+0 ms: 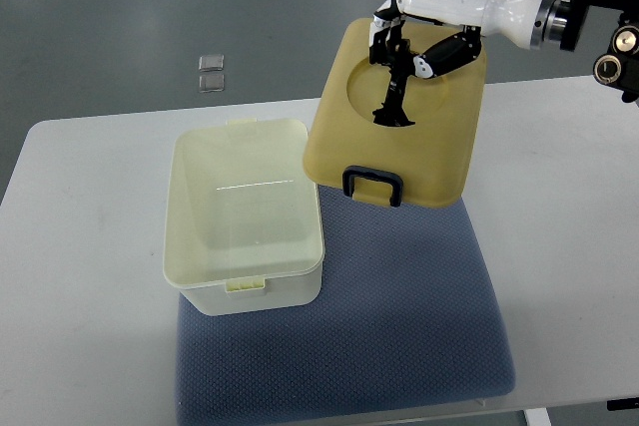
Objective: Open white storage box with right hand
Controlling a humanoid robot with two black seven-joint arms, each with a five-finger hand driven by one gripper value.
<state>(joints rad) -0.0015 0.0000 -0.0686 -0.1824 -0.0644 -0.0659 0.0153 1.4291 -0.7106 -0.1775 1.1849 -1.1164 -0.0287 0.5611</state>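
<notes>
Box: white storage box (245,216) stands uncovered on the left half of the table (90,246), its base on the left edge of the blue mat (399,326); inside looks bare.
Lid: yellowish lid (399,112) with dark handle (372,187) is clear of the box, tilted, just right of it toward the far edge.
Right hand: right hand (404,52) comes in from the far right corner, fingers clamped on the lid's upper part.
Left hand: not seen.
Progress: opening looks done; lid not yet set down.
</notes>
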